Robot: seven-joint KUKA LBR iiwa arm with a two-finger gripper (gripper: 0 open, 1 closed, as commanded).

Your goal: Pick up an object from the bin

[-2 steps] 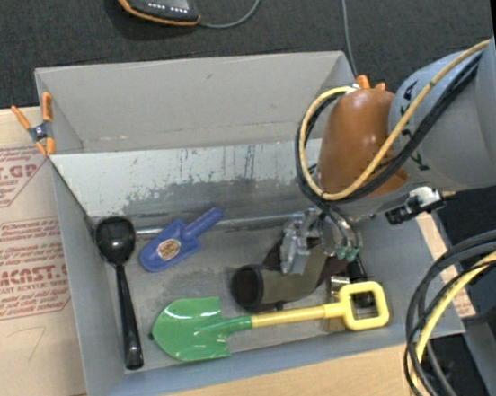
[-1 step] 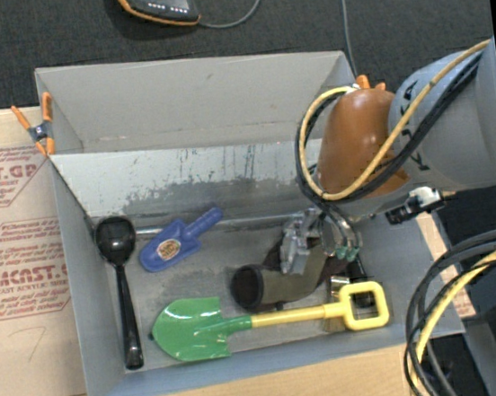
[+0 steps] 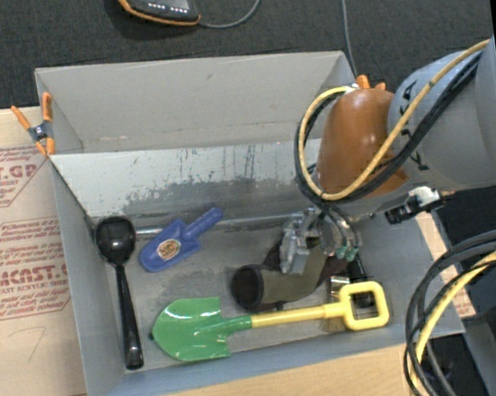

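The arm (image 3: 460,124) reaches in from the right, its orange-covered wrist tipped down. The gripper (image 3: 316,245) hangs low, just beyond the yellow handle of the green shovel (image 3: 188,330). A dark cylinder (image 3: 252,286), black at one end and olive along its body, lies just beside that handle and runs under the gripper. Its long axis runs roughly along the handle, black end toward the shovel's blade. Whether the pincer is apart or together cannot be told.
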